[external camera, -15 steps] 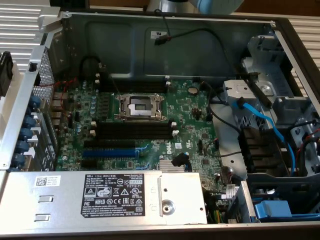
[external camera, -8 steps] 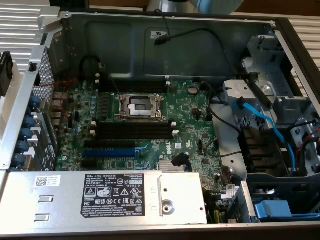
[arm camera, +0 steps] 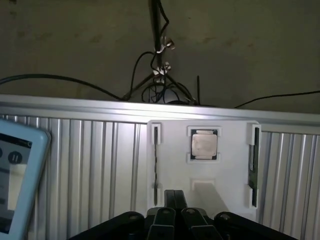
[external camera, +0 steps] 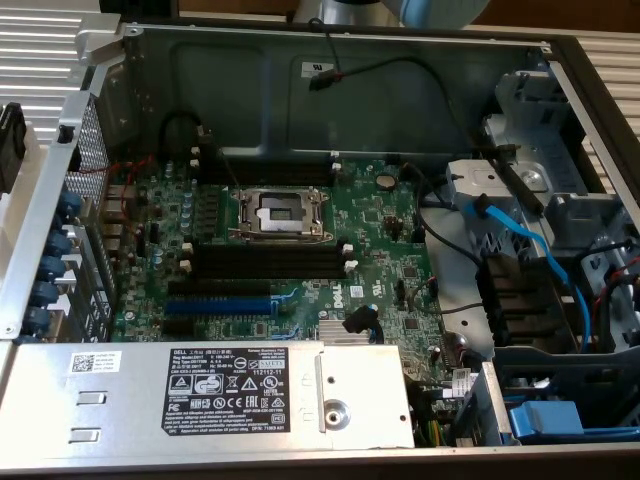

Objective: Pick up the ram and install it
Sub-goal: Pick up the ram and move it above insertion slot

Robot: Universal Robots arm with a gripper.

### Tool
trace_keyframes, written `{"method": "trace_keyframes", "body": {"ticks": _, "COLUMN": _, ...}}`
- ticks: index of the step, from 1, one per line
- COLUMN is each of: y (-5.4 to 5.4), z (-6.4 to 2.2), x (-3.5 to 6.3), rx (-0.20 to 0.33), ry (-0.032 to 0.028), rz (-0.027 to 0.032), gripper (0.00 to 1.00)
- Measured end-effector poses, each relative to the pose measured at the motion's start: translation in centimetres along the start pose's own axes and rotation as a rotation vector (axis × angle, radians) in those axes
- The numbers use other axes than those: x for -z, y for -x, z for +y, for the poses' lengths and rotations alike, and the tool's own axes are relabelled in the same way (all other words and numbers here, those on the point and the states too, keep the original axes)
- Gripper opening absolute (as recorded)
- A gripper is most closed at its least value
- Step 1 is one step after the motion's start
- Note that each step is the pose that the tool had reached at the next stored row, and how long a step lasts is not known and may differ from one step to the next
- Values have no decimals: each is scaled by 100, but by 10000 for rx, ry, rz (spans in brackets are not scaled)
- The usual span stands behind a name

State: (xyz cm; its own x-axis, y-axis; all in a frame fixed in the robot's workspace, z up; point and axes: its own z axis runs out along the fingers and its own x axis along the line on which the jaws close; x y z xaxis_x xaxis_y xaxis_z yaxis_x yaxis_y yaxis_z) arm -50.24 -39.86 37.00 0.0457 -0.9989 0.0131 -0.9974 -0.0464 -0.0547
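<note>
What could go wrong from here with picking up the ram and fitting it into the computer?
1. What looks like the ram stands on edge in a narrow slot of the white holder, close to a processor chip. The shut tool could clip either if it comes in off-line.
2. The black memory slots lie right beside the open processor socket, so a skewed insertion might strike it.

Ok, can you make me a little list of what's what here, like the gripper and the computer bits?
gripper: jaws shut, nothing between them, facing the white holder
white holder: square chip in the middle, a narrow slot on each side
ram: probably the thin dark strip standing in a side slot; not picked up yet
memory slots: black, no stick in them
green board: lies in the open computer case
</note>
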Motion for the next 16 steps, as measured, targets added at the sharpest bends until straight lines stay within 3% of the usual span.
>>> {"method": "trace_keyframes", "body": {"ticks": 4, "y": -22, "z": -141, "x": -49, "rx": -4, "ry": 24, "rz": -58, "gripper": 10}}
{"method": "trace_keyframes", "body": {"ticks": 6, "y": -29, "z": -198, "x": -66, "rx": -6, "ry": 90, "rz": -99, "gripper": 10}}
{"method": "trace_keyframes", "body": {"ticks": 10, "y": -37, "z": -269, "x": -81, "rx": -11, "ry": 433, "rz": -262, "gripper": 10}}
{"method": "trace_keyframes", "body": {"ticks": 13, "y": -58, "z": -326, "x": -100, "rx": -14, "ry": 681, "rz": -314, "gripper": 10}}
{"method": "trace_keyframes", "body": {"ticks": 15, "y": -84, "z": -366, "x": -122, "rx": -13, "ry": 764, "rz": -318, "gripper": 10}}
{"method": "trace_keyframes", "body": {"ticks": 16, "y": -97, "z": -379, "x": -140, "rx": -13, "ry": 775, "rz": -320, "gripper": 10}}
